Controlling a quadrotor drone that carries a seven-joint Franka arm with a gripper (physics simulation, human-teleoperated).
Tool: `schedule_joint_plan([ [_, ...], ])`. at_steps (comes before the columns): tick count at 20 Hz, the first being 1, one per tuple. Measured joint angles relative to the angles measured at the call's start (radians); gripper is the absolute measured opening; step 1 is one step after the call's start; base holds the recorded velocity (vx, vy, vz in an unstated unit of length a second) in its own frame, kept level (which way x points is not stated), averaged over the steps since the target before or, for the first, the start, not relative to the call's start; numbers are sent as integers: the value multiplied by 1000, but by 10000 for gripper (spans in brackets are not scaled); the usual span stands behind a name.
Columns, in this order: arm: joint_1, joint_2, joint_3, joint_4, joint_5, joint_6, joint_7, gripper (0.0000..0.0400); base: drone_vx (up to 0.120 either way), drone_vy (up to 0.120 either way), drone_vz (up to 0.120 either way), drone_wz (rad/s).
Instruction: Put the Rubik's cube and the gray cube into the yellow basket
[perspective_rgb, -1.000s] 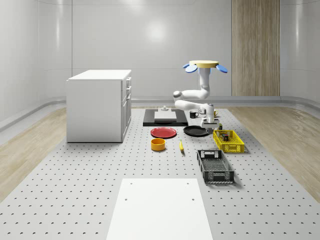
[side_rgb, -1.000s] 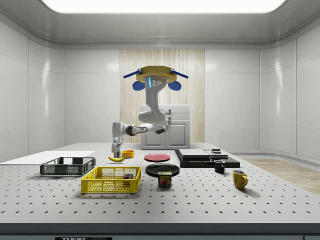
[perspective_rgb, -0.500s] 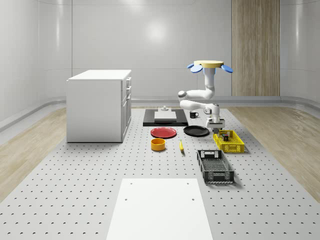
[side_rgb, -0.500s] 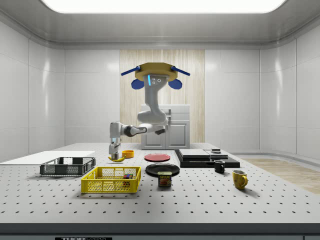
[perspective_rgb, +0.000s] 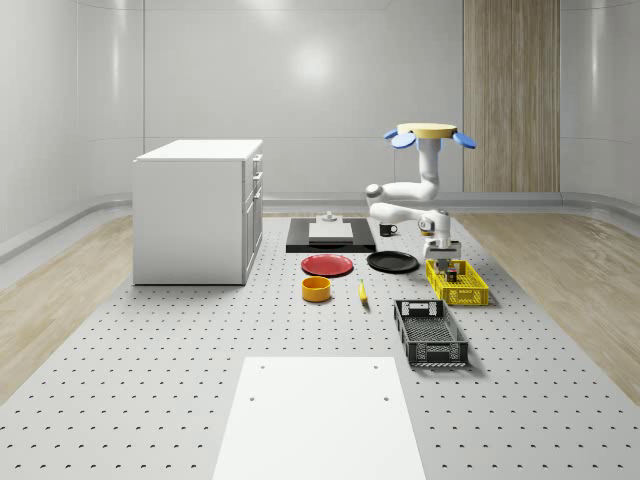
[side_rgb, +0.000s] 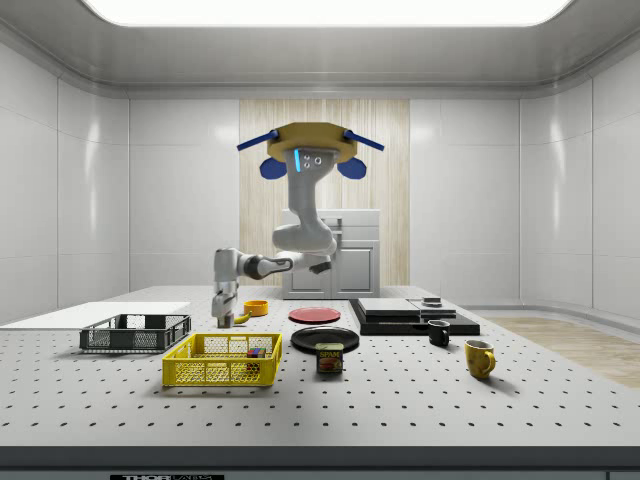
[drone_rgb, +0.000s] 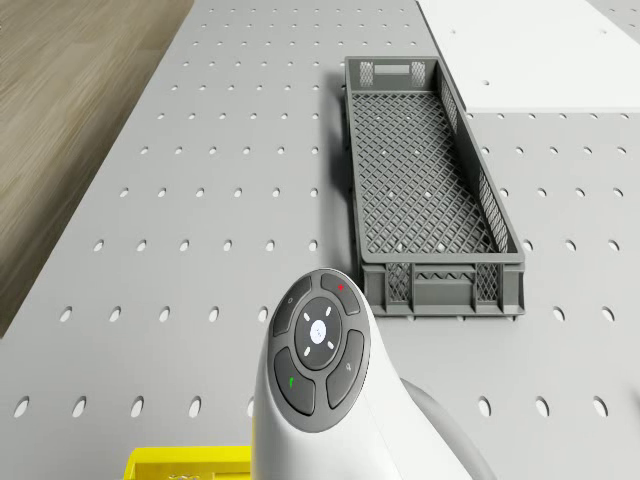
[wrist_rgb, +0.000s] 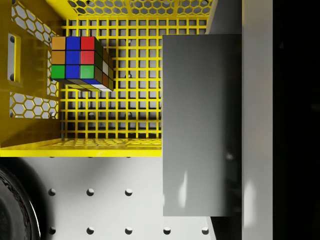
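Observation:
The drone (perspective_rgb: 430, 133) hovers above the table's far right part, its arm bent down toward the yellow basket (perspective_rgb: 457, 283). My gripper (perspective_rgb: 437, 248) hangs just above the basket's long side wall, shut on the gray cube (wrist_rgb: 200, 125). In the wrist view the gray cube straddles the basket's long side wall (wrist_rgb: 80, 150), partly over the mesh floor and partly over the table. The Rubik's cube (wrist_rgb: 80, 60) lies inside the basket, also seen as Rubik's cube (side_rgb: 256, 352). From the side, the gripper (side_rgb: 222, 318) is a little above the basket's rim (side_rgb: 222, 360).
A black crate (perspective_rgb: 430, 332) lies nearer than the basket. A black plate (perspective_rgb: 392, 262), red plate (perspective_rgb: 328, 265), orange bowl (perspective_rgb: 316, 289) and banana (perspective_rgb: 362, 291) sit to the whole-scene view's left. A can (side_rgb: 329, 358) and mugs (side_rgb: 480, 358) stand beside the basket. The white cabinet (perspective_rgb: 198, 210) is far left.
Drone and arm have shifted toward the whole-scene view's right. The gripper, still holding the gray cube, went from over the table between the banana and the basket to over the basket's long side wall and sits lower.

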Motion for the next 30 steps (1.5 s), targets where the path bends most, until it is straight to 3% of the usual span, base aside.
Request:
schedule_joint_plan([
  [6,0,-1,0,0,0,1,0,250,0,120,0,0],
  [15,-1,-2,0,0,1,2,1,250,0,116,-84,0],
  [20,-4,-3,-15,7,-13,10,0,250,0,0,0,0],
  [30,-27,2,-121,61,-114,64,-5,250,0,0,0,0],
])
